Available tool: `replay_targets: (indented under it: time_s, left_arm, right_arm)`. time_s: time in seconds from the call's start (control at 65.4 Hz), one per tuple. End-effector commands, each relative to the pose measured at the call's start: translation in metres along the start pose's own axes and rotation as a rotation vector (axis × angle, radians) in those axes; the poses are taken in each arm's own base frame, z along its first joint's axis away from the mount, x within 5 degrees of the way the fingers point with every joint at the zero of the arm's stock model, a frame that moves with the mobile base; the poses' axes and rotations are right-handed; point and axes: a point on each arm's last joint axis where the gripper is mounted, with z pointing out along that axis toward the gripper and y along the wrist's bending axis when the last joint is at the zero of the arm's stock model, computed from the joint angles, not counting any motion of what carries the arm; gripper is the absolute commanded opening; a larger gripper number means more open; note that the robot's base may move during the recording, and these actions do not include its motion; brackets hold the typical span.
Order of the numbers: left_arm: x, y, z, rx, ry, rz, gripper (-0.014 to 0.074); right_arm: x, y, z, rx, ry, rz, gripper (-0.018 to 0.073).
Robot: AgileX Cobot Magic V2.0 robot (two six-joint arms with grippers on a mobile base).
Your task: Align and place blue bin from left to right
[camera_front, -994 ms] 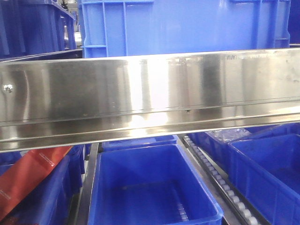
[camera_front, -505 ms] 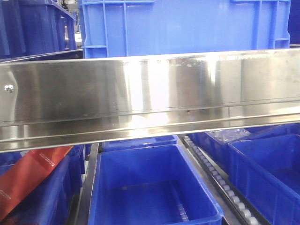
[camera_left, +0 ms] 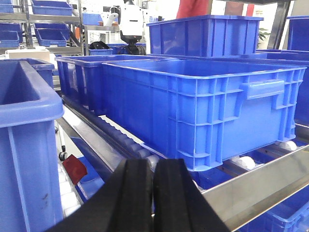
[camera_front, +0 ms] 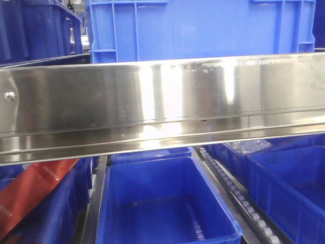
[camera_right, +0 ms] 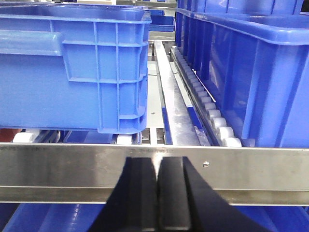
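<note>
- Front-facing view: the blue bin (camera_front: pixel 203 28) sits on the upper rack level just behind the steel rail (camera_front: pixel 162 107), filling the top of the picture, and compared with a second ago it has crept very slightly to the right in frame, its ribs shifting a touch against the rail's glare.
- That shift is tiny, so the bin reads as nearly settled; judged from this, the aligning looks close to finished or paused, not mid-slide.
- From the left wrist, the bin (camera_left: pixel 203 106) stands upright on the white rollers (camera_left: pixel 244 162), with a second ribbed crate (camera_left: pixel 79 79) right behind it.
- From the right wrist, the bin's corner (camera_right: pixel 72 72) rests on the rollers just past the rail (camera_right: pixel 154 174), apart from the neighbouring crate (camera_right: pixel 251 72) across a roller track (camera_right: pixel 207 106).
- The left gripper (camera_left: pixel 153 193) has its pads pressed together, holding nothing, near the bin's wall but clear of it.
- The right gripper (camera_right: pixel 157 193) is likewise closed and empty, low in front of the rail.
- Below, smaller smooth bins (camera_front: pixel 162 203) sit on the lower level, beside a red packet (camera_front: pixel 30 190).
</note>
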Motion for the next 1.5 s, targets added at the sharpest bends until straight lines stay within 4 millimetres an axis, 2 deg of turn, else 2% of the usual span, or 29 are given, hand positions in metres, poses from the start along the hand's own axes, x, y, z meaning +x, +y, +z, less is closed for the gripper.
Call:
replay_targets:
  time_s: [0.0,1.484]
  left_arm:
    - [-0.0002,-0.0002,-0.0007,0.009,-0.013,0.003,0.0013]
    - [-0.0003,0.0,-0.0007,0.006,-0.013,0.004,0.0013]
  right_arm:
    - [-0.002,-0.0005,-0.0009,0.008,-0.035,-0.017,-0.0079]
    - [-0.0034,-0.0005,-0.0011,0.007,-0.051,-0.017,-0.0079]
